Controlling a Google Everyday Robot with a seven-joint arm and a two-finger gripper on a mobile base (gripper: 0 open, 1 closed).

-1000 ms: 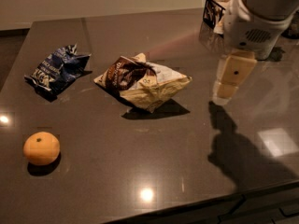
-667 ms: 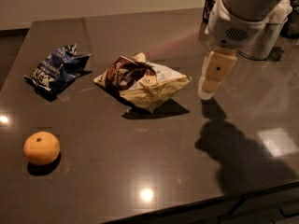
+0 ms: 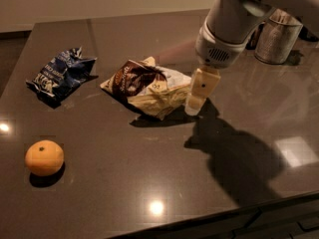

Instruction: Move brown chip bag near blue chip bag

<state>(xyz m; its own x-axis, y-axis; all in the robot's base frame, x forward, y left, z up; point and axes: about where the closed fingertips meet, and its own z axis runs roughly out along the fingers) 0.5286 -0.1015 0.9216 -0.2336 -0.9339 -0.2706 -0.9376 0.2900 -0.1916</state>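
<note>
End effector point(image 3: 195, 101) hangs just beside the brown chip bag point(image 3: 147, 85).

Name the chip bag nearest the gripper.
The brown chip bag, cream-tan with a dark panel; the gripper hangs at its right edge. The blue chip bag lies farther away.

blue chip bag point(image 3: 61, 76) left | brown chip bag point(image 3: 149, 87) centre | end effector point(image 3: 193, 107) at its right

You see: orange point(image 3: 44, 157) near left, sitting on table point(image 3: 124, 203) | metal can point(image 3: 277, 36) upright, far right, beyond the gripper point(image 3: 192, 107) at mid-table | tabletop dark, glossy, light glints near edge
</note>
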